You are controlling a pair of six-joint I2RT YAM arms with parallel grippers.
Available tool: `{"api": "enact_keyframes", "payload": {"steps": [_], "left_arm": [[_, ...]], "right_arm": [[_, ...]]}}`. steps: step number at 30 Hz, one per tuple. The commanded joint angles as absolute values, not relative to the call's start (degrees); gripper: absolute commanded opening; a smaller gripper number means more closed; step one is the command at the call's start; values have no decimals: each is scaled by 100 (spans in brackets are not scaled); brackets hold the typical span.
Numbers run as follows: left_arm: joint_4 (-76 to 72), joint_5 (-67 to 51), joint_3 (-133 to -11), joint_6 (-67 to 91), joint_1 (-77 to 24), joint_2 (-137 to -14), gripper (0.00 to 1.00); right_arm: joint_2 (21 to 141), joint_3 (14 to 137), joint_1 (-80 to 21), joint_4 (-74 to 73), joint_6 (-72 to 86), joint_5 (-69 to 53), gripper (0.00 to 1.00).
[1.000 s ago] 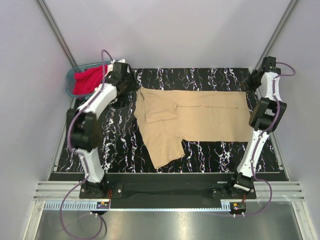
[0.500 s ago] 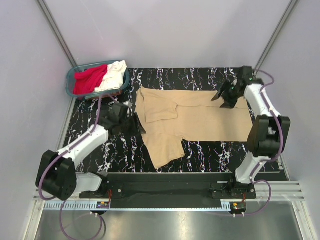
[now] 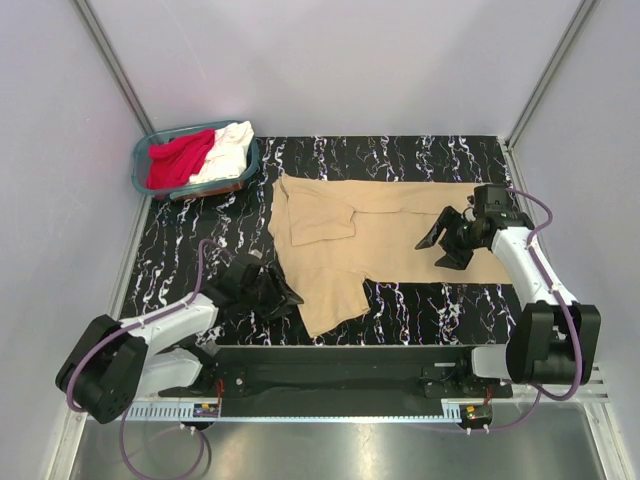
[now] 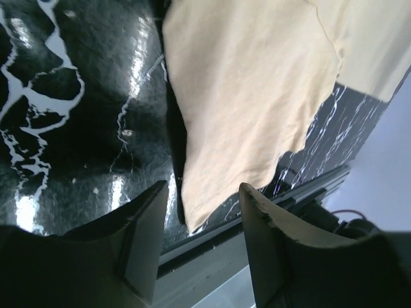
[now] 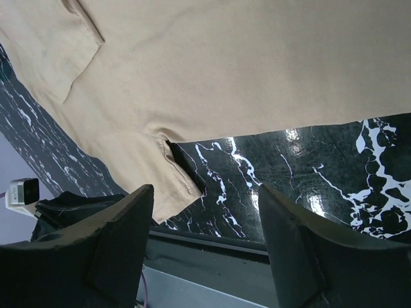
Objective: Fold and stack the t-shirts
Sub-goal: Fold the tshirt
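Note:
The tan-beige t-shirt (image 3: 400,232) lies spread on the black marbled table, one sleeve hanging toward the near edge; it also shows in the left wrist view (image 4: 244,96) and the right wrist view (image 5: 244,64). The red t-shirt (image 3: 178,160) and white t-shirt (image 3: 230,150) sit in the teal basket (image 3: 140,170) at the far left. My left gripper (image 3: 285,298) is open and empty, low beside the sleeve's left edge. My right gripper (image 3: 440,245) is open and empty, above the shirt's right part.
The table's near edge and metal rail (image 3: 330,352) run just beyond the sleeve tip. White walls stand close on both sides. Bare table (image 3: 440,300) lies in front of the shirt.
My left arm has swung from the basket down toward the near sleeve. My right arm has come from the far right corner inward and nearer, over the shirt.

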State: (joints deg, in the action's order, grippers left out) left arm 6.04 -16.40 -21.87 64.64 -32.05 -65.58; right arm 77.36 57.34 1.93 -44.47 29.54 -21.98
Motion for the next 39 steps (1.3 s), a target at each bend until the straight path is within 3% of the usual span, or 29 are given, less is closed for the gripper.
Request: {"api": "enact_keyframes", "payload": {"steps": [1, 6, 10, 14, 23, 35, 39], "left_arm": [[26, -1292, -1986, 6925, -3278, -6583, 51], [317, -1011, -1908, 7066, -3278, -6811, 49], [-298, -1185, -1872, 7128, -3270, -7267, 47], [-308, -1432, -1969, 7119, -3278, -7699, 34], [447, -1099, -2231, 6654, -3269, -7050, 0], [993, -1274, -2830, 6065, -3261, -6900, 0], [1046, -1345, -2926, 5977, -3270, -6952, 0]], "right_arm": [[7436, 5538, 202, -4289, 3172, -2145, 73], [7295, 5598, 202, -4254, 3269, -2092, 73], [7181, 5599, 254, -4306, 3304, -1821, 73], [7180, 5415, 789, -4456, 3498, -1609, 69], [7760, 5546, 2170, -4676, 2892, -774, 62], [8446, 5511, 3111, -4307, 2813, -695, 59], [8499, 5353, 3304, -4166, 2760, -563, 41]]}}
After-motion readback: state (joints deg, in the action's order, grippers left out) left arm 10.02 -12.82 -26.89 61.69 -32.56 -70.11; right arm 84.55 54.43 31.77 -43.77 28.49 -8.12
